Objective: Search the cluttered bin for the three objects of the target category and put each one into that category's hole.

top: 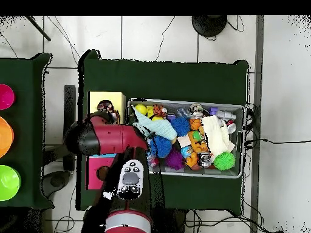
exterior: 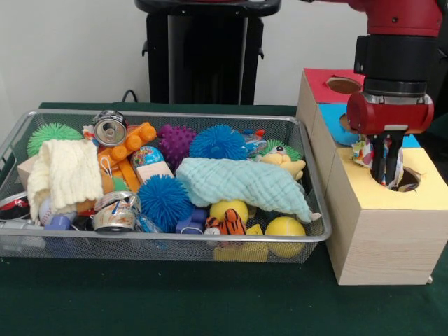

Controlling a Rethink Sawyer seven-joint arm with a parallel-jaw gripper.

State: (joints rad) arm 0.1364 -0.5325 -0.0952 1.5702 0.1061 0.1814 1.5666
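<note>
Your gripper hangs right over the hole in the yellow box, clenched on 1 polka-dot wrapper bunched beside its fingers. Treat the wrapper as light, crinkly and slippery; it likely snags on the hole's rough rim, so pinch its crumpled bulk.

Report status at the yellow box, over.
Gripper down at the hole, shut on a polka-dot wrapper. Wrapper not yet released. Nothing blocking the hole.

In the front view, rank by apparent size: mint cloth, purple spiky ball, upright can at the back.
1. mint cloth
2. purple spiky ball, partly hidden
3. can, close to the ball, so unsure
</note>
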